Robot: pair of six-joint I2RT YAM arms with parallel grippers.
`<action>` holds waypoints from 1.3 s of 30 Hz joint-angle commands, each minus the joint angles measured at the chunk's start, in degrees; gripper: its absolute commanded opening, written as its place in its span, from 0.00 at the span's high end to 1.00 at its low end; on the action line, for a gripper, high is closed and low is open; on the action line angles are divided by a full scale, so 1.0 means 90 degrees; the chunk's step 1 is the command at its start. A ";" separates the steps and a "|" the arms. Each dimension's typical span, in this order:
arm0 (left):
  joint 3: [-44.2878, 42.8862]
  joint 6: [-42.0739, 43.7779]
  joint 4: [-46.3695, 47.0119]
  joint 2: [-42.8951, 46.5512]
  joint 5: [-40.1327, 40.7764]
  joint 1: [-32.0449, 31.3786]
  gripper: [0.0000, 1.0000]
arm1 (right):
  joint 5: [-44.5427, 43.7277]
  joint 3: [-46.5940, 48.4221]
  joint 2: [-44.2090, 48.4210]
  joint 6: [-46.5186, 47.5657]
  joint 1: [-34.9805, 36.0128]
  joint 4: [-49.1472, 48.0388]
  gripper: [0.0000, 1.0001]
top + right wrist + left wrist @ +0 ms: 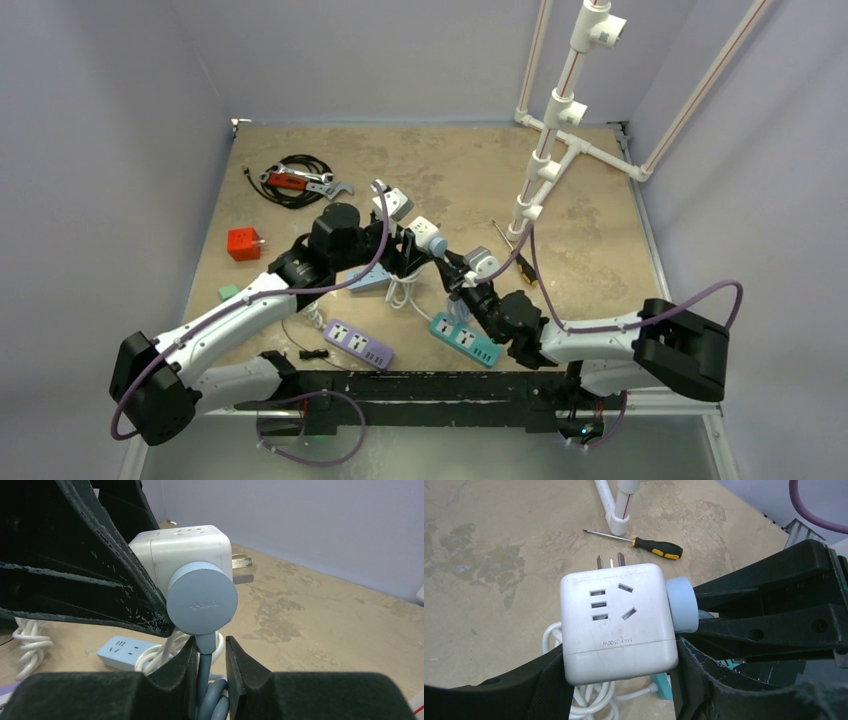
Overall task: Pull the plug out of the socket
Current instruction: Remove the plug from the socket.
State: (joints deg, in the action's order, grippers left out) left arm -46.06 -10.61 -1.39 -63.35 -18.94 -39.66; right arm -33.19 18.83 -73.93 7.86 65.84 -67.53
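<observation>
Right gripper (207,666): closed on the blue plug (202,598); both pads pinch its cord stem directly under the round face.
Left gripper (620,677): clamped on the white socket cube (616,622), with one finger against each of two opposite sides.
Plug location: seated in one side face of the cube. The pair is held above the table (590,250), where the two arms meet.
Count, held parts: one plug, one cube.
Count, power strips: three on the table, namely purple strip (358,343), teal strip (465,340) and light blue strip (125,652).
Count, other items: one screwdriver (656,546), one red box (243,243), two white cable coils (591,700), one white pipe frame (560,110), one black cable bundle (295,182) with two wrenches lying on it.
Left wrist view only: the cube's outlet face with five slots, the marking "MAX 2500W", and three metal prongs on the cube's far side. The right gripper's fingers converge behind the plug.
Right wrist view only: the plug's flat round face with embossed lettering too small to read, and the cord running down between the pads.
Top view only: the red box and cable bundle at the table's left, and the purple and teal strips near the arm bases.
</observation>
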 commanded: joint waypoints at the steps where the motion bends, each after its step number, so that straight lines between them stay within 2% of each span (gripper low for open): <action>1: -0.0266 0.0684 -0.0612 0.0063 0.1389 -0.0302 1.00 | 0.0284 0.0009 0.0822 -0.0201 -0.0070 -0.0689 1.00; 9: -0.0326 0.0663 -0.0814 -0.0125 0.2453 -0.0303 1.00 | 0.0482 -0.0195 0.1355 0.0031 -0.0061 -0.0773 1.00; 13: -0.0335 0.0604 -0.0770 -0.0081 0.2167 -0.0291 1.00 | 0.0514 -0.0243 0.1378 -0.0002 -0.0060 -0.0698 1.00; 23: -0.0224 -0.0066 0.0366 0.0141 -0.1659 0.0149 1.00 | 0.0130 0.0142 -0.0232 -0.0011 -0.0168 -0.1022 1.00; 30: -0.0067 -0.0754 0.1243 0.0235 -0.3209 0.0159 1.00 | 0.0189 0.0437 -0.0822 -0.0125 -0.0457 -0.0806 1.00; 35: -0.0081 -0.0487 0.0868 0.0339 -0.2749 0.0162 1.00 | 0.0154 0.0416 -0.0734 -0.0074 -0.0463 -0.0847 1.00; 37: -0.0174 -0.0152 0.0413 0.0344 -0.2041 0.0152 1.00 | 0.0187 0.0340 -0.0530 -0.0061 -0.0466 -0.0837 1.00; 39: -0.0324 0.0254 -0.0256 0.0309 -0.0930 0.0057 1.00 | 0.0236 0.0215 -0.0198 -0.0089 -0.0463 -0.0832 1.00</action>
State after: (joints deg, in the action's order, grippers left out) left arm -45.36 -10.98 -0.60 -63.55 -26.35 -35.22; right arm -28.86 19.92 -79.99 7.51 63.44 -73.41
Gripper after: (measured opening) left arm 0.583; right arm 0.236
